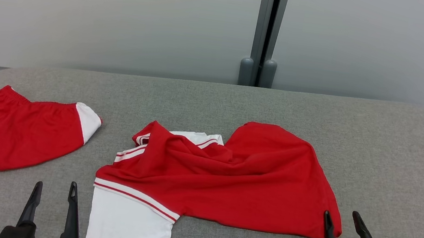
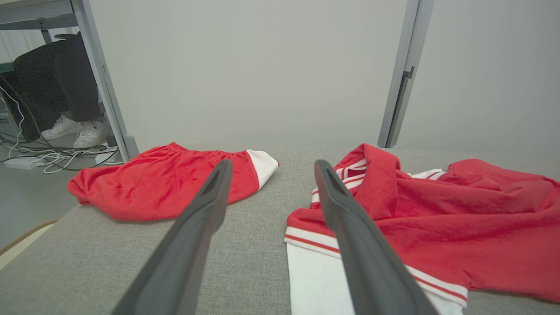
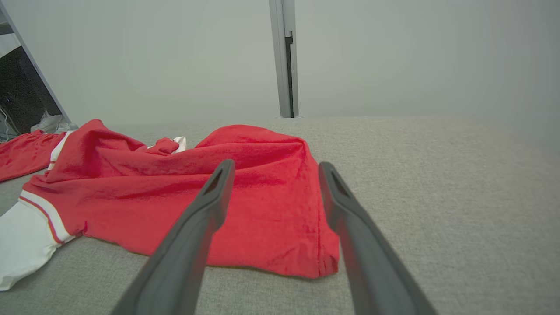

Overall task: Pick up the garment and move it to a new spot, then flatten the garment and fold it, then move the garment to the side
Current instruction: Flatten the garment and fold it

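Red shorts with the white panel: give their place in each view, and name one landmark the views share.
Head view: red shorts at the far left of the table, left of the shirt.
Left wrist view: shorts left of centre, near the table's edge.
Right wrist view: shorts a strip at the left edge, beyond the shirt.
Shared landmark: the grey post against the wall.

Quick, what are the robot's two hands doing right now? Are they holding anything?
Left gripper: open, holding nothing.
Right gripper: open, holding nothing.
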### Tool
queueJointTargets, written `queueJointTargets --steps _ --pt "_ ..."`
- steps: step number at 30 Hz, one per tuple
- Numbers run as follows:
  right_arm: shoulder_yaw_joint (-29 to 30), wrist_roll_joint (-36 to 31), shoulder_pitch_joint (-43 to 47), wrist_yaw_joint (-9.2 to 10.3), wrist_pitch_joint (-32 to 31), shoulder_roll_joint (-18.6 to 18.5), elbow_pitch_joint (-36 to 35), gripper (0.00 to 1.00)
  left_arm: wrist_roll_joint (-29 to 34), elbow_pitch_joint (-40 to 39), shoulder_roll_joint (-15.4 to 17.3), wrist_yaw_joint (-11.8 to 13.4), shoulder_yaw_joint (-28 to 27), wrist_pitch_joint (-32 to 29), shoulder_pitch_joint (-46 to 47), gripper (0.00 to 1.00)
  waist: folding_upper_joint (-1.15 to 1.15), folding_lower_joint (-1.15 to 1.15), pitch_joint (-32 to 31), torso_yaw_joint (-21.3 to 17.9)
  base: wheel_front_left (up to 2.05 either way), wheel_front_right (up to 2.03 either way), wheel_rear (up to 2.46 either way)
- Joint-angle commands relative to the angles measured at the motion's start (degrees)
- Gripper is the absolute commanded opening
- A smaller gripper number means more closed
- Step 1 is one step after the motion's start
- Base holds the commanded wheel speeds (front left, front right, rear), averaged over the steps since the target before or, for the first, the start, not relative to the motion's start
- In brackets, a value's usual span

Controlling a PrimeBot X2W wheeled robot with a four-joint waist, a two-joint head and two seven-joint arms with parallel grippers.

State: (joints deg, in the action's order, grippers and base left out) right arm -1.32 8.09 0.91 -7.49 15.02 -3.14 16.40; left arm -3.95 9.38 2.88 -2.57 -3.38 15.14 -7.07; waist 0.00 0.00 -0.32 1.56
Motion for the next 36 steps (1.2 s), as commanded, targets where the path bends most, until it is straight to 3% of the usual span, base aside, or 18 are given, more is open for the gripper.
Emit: queueJointTargets --steps 1,10,17,28,36 --pt "0.2 -0.5 0.5 -0.01 0.2 0.2 0.2 1.00 0.4 0.2 0.0 0.0 -0.1 0.0 -0.3 1.00 0.00 0.00 0.0 0.0 0.00 0.00 0.00" --pt "0.3 -0.8 0.2 -0.01 0.2 0.2 1.3 1.00 0.8 0.6 0.0 0.0 -0.6 0.0 0.1 1.00 0.00 0.00 0.0 0.1 0.00 0.00 0.00" --pt "0.3 -1.5 -3.5 -0.01 0.2 -0.4 7.7 1.00 0.6 2.9 0.0 -0.7 0.5 0.0 0.9 1.00 0.00 0.00 0.9 -0.8 0.00 0.00 0.00" --pt "3.0 -1.1 -9.7 -0.01 0.2 -1.7 20.5 1.00 -1.1 14.2 0.0 -0.6 4.3 0.0 2.6 1.00 0.00 0.00 3.4 -0.8 0.00 0.00 0.00" --pt "3.7 -0.2 -11.8 -0.01 0.2 -1.3 25.8 1.00 -2.7 21.1 0.0 -0.8 5.4 0.0 3.0 1.00 0.00 0.00 4.5 -0.4 0.00 0.00 0.00"
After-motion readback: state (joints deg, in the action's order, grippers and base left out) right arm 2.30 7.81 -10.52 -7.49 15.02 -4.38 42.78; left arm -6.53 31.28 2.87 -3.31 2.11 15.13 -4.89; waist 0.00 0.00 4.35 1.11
